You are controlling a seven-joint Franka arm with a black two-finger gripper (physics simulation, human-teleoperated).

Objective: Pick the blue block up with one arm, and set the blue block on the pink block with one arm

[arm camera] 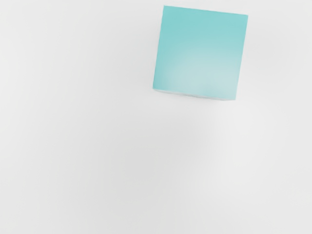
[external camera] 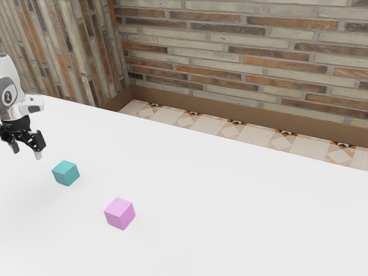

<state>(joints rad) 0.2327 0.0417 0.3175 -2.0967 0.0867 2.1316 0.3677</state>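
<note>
Our gripper (external camera: 26, 148) hangs over the white table (external camera: 230, 195), fingers spread wide, holding nothing. The blue block (external camera: 65, 172) sits on the table near them. The pink block (external camera: 119, 213) sits farther away.

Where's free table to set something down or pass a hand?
Bare table from the pink block toward the exterior view's right, up to the far edge. Crowded: blue block near pink block, gripper hovering beside it.
</note>
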